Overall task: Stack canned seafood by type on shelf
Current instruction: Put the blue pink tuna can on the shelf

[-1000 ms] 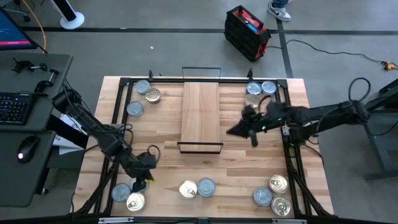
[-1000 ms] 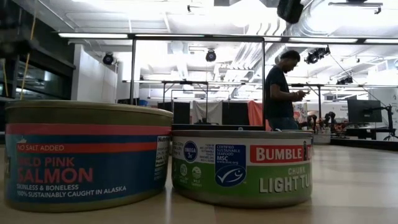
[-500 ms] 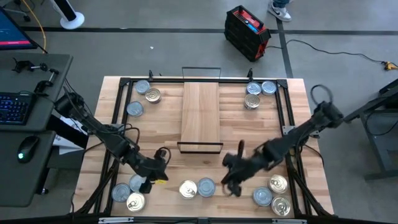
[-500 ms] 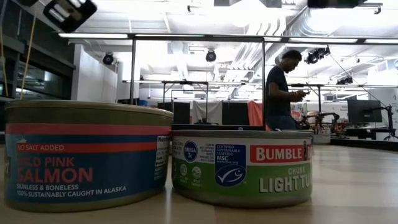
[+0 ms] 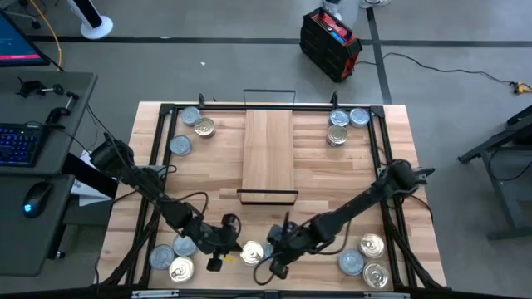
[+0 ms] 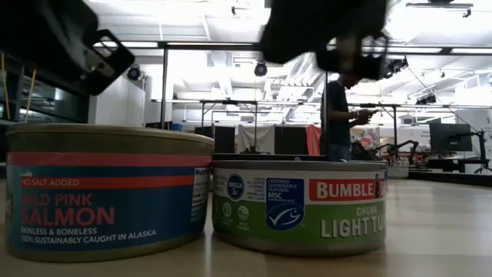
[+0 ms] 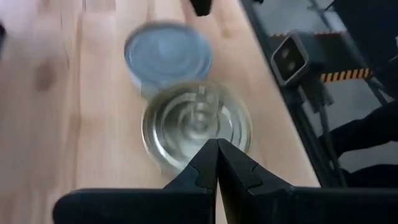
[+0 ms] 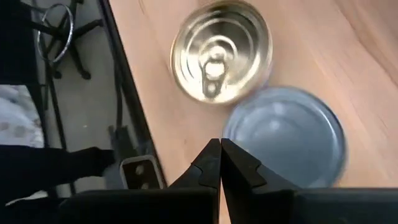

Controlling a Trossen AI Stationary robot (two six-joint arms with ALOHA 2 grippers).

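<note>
a robot lab, a big open work room. bare grey floor with dark lines all around the wooden table. beside it a desk with a keyboard and a mouse. a black and red box and a cable on the floor. farther back, bright strip lights, pipes on the ceiling, a computer screen, more black frames and a person standing, looking down at something in their hands.

One camera looks straight down at the whole tabletop. One sits low on it, very close to two tins. Each wrist camera looks down at those same tins.
</note>
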